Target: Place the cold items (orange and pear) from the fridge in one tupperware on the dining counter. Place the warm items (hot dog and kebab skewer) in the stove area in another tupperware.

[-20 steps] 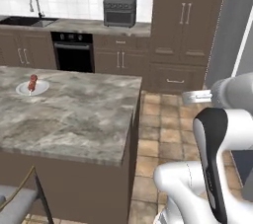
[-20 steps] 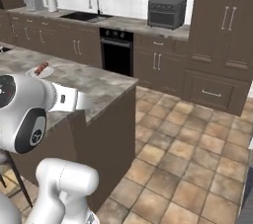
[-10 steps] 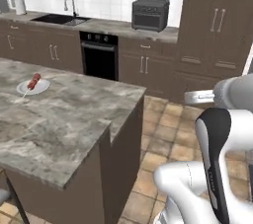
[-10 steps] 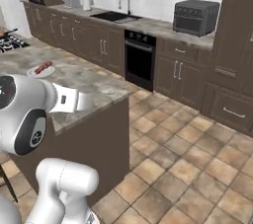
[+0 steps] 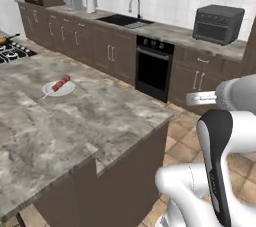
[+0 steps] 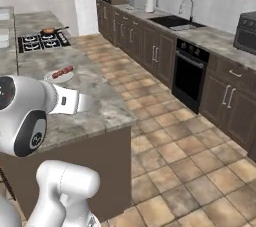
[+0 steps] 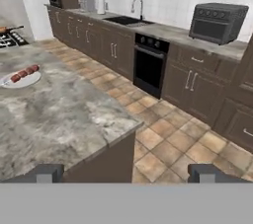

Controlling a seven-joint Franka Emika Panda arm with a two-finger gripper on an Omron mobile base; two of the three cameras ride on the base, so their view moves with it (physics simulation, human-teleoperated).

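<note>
A kebab skewer with red meat chunks lies on a small white plate on the grey marble island counter. From the other side the skewer sits a little short of the stove, where a pan rests on a burner. In the hand view the skewer is far off to the left. My gripper hangs open over the island's corner with nothing between its fingertips. The orange, pear and fridge are out of view.
Dark cabinets line the back wall with a sink, a built-in oven and a toaster oven on the counter. Tiled floor runs between island and cabinets. Pale shapes at the island's far left are cut off.
The whole picture has swung as the base turned. The island, plate and stove now show more to the right. My gripper stays open.
</note>
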